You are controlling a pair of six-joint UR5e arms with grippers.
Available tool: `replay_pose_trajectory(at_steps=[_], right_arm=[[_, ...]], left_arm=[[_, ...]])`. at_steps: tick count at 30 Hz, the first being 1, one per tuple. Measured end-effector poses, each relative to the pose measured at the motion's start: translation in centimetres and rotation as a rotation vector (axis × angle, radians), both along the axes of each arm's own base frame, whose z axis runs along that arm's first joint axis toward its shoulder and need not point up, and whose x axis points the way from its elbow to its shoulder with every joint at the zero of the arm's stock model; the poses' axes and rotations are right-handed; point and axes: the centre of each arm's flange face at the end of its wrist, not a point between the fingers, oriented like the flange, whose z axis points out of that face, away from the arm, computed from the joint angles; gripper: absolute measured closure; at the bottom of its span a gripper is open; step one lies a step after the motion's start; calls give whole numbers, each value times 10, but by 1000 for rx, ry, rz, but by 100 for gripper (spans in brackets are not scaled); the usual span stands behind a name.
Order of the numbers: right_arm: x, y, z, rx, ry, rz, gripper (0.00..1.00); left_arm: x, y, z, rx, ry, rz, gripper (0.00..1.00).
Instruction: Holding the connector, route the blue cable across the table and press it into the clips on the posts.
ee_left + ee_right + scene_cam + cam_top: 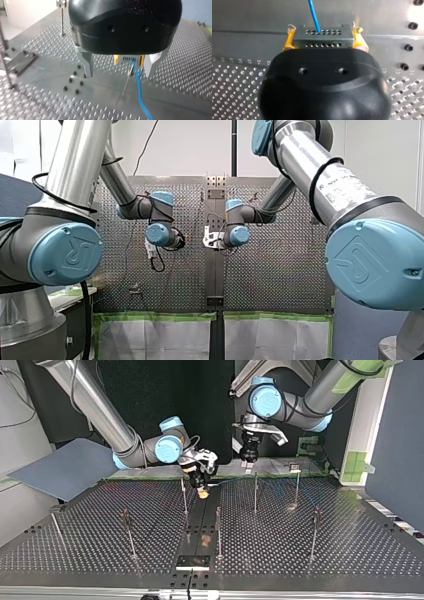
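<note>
Two robot arms over a perforated surface (350,535), one holding a cable's connector.

My right gripper (202,491) is clamped on the connector (322,37) between yellow pads, low over the surface's middle. The blue cable (140,97) runs from it beneath my left gripper (118,75), which is wide open and empty. If pulled carelessly, the loose cable could snag a post (255,492).

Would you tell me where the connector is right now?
The connector is clamped between the yellow pads of my right end effector, just above the table's centre strip in the top view, beside a thin post.
</note>
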Motion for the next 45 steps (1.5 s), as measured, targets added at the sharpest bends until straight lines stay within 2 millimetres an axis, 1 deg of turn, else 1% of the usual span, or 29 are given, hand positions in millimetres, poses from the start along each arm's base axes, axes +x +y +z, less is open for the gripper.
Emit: replay_pose_trajectory(at_steps=[3, 5, 11, 15, 22, 27, 30, 33, 45], right_arm=[[0, 0, 0, 1, -1, 3, 100], [0, 0, 0, 1, -1, 4, 100], [1, 0, -1, 2, -1, 6, 100], [1, 0, -1, 2, 0, 7, 100], [0, 0, -1, 2, -1, 6, 100], [0, 0, -1, 2, -1, 8, 100], [0, 0, -1, 2, -1, 8, 100], [0, 0, -1, 2, -1, 9, 100], [0, 0, -1, 1, -2, 8, 100]], left_arm=[[-3, -12, -3, 4, 13, -28, 0], [-4, -16, -5, 7, 17, -37, 0], [1, -31, -11, 15, 21, -41, 0], [13, -35, -17, 18, 25, -10, 0], [37, -33, -28, 31, 48, 48, 0], [56, -32, -21, 20, 24, 63, 0], [65, -33, -15, 13, 8, 66, 0], [71, -33, -14, 12, 7, 62, 0], [101, -39, -31, 22, 16, 81, 0]])
